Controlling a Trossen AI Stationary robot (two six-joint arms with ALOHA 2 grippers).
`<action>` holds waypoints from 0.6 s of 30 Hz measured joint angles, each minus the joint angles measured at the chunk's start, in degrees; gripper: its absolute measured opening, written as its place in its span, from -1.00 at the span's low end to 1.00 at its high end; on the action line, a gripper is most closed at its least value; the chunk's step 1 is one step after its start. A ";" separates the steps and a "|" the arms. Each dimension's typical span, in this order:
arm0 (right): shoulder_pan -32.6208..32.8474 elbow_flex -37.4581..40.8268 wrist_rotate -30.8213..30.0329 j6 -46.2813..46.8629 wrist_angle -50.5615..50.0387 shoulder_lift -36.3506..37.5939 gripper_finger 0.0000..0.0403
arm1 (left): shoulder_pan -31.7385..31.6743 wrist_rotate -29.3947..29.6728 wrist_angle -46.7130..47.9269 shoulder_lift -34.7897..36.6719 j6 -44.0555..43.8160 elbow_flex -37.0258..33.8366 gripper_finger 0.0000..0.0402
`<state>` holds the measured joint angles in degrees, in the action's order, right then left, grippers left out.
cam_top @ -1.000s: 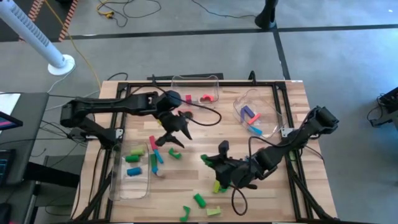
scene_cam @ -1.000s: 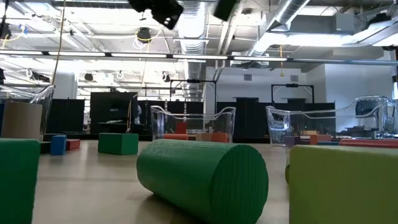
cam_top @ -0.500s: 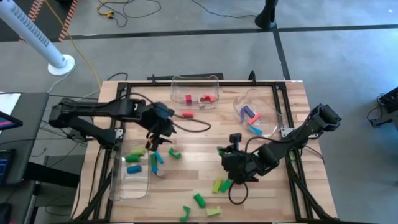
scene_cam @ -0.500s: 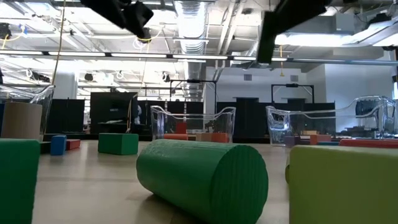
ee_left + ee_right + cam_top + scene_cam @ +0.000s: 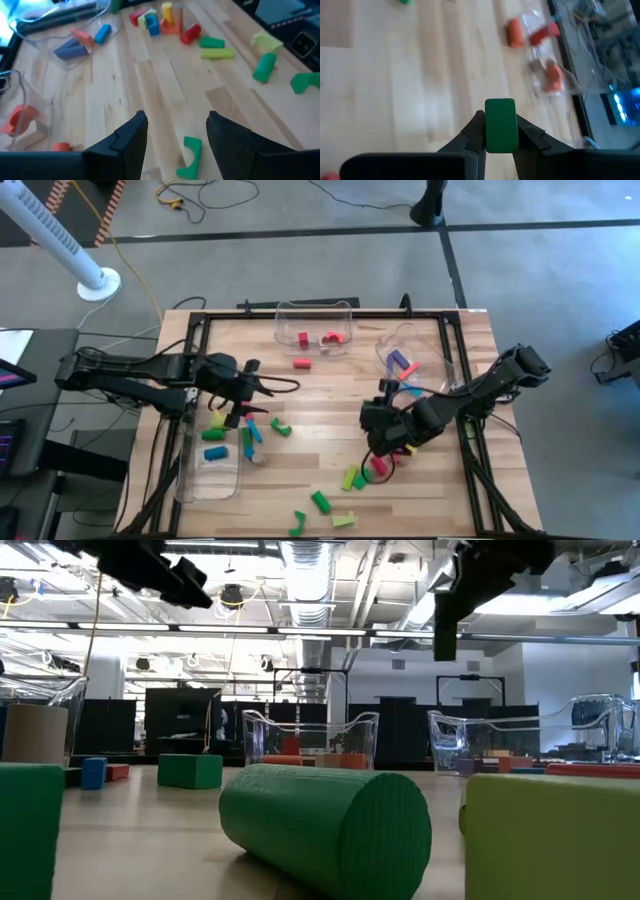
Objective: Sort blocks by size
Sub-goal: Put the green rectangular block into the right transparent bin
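Observation:
My right gripper (image 5: pixel 385 390) is over the table's middle right, shut on a green block (image 5: pixel 501 125). My left gripper (image 5: pixel 248 387) is open and empty at the table's left, near the left clear bin (image 5: pixel 190 480). In its wrist view the fingers stand apart (image 5: pixel 175 132) above a green arch block (image 5: pixel 190 157) lying on the wood. Loose blocks lie flat on the table: pink, blue and green ones (image 5: pixel 252 430), yellow-green and red ones (image 5: pixel 362 475), and green ones (image 5: pixel 320 502) near the front edge. My right gripper pinches the green block by two opposite sides (image 5: pixel 490 136) between its two fingers. The block's rounded-cornered end face is turned toward the wrist camera. The block is lifted clear of the table.
A clear bin (image 5: pixel 345 308) with red blocks stands at the far edge. Another (image 5: pixel 440 375) with purple and blue blocks stands at the far right. The left bin holds green and blue blocks. A red block (image 5: pixel 301 363) lies mid-table. A green cylinder (image 5: pixel 320 820) lies by the low camera.
My right gripper has carried the green block from the near middle toward the table's far and right edges, keeping it clear of the wood. My left gripper has drawn back toward the table's left edge, still open.

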<state>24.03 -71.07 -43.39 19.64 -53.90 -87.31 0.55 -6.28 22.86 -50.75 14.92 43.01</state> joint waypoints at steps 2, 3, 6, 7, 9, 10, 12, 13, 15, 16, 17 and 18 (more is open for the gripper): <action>-1.37 0.00 -0.02 2.21 -3.15 1.04 -0.54 | 0.47 -0.09 -2.98 2.24 -0.54 -3.13 -0.03; -2.11 0.00 -0.03 3.24 -4.81 1.58 -0.54 | 0.78 -0.11 -4.67 3.29 -0.68 -4.59 -0.03; -4.14 0.00 -0.03 5.68 -8.58 3.21 -0.54 | 1.77 -0.17 -9.63 5.53 -0.74 -8.31 -0.03; -4.90 0.00 -0.02 6.11 -9.62 3.90 -0.54 | 2.14 -0.17 -11.35 5.95 -0.73 -9.51 -0.03; -6.36 0.00 -0.03 6.83 -11.30 5.13 -0.54 | 2.89 -0.20 -13.50 6.15 -0.25 -11.05 -0.03; -7.09 0.00 -0.01 7.22 -12.07 5.75 -0.54 | 3.27 -0.21 -14.50 6.13 0.14 -11.58 -0.03; -8.71 0.00 -0.01 7.71 -13.72 6.94 -0.54 | 3.96 -0.42 -16.29 6.15 1.00 -12.46 -0.03; -9.58 0.00 -0.01 8.13 -14.61 7.52 -0.54 | 4.25 -0.52 -16.98 6.15 1.47 -12.73 -0.03; -11.62 0.21 -0.01 8.83 -16.13 8.80 -0.54 | 4.71 -0.50 -18.18 6.13 2.18 -13.31 -0.03; -12.77 0.64 0.05 8.87 -16.41 9.56 -0.54 | 4.85 -0.50 -18.41 6.14 2.44 -13.42 -0.03; -13.94 1.33 0.13 8.86 -16.38 10.36 -0.54 | 5.03 -0.49 -18.89 6.13 2.59 -13.42 -0.03; -15.25 2.12 0.55 8.83 -16.45 11.09 -0.54 | 5.20 -0.48 -19.41 6.13 2.62 -13.42 -0.03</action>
<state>8.78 -68.95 -42.84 28.47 -70.34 -76.22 5.75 -6.76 3.44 -44.62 17.54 29.58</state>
